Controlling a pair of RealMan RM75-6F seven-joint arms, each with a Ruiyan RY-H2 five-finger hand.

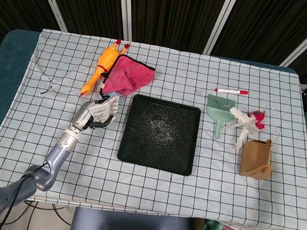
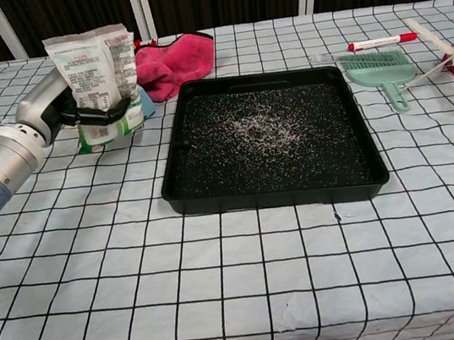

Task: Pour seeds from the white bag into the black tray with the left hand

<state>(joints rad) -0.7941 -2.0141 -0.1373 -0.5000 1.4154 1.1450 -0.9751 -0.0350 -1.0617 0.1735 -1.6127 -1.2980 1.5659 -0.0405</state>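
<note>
Bag [image 2: 96, 80] stands upright, grasped low by the left hand [image 2: 82, 116], its bottom down at the cloth. Tray [image 2: 214, 199] lies at its 3 o'clock, close by.

head: high, overhead | chest: low, near | shared: black tray [image 1: 159, 133]

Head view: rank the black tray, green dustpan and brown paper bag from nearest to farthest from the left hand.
1. Black tray, just right of the left hand.
2. Green dustpan, beyond the tray's right edge.
3. Brown paper bag, far right.
</note>
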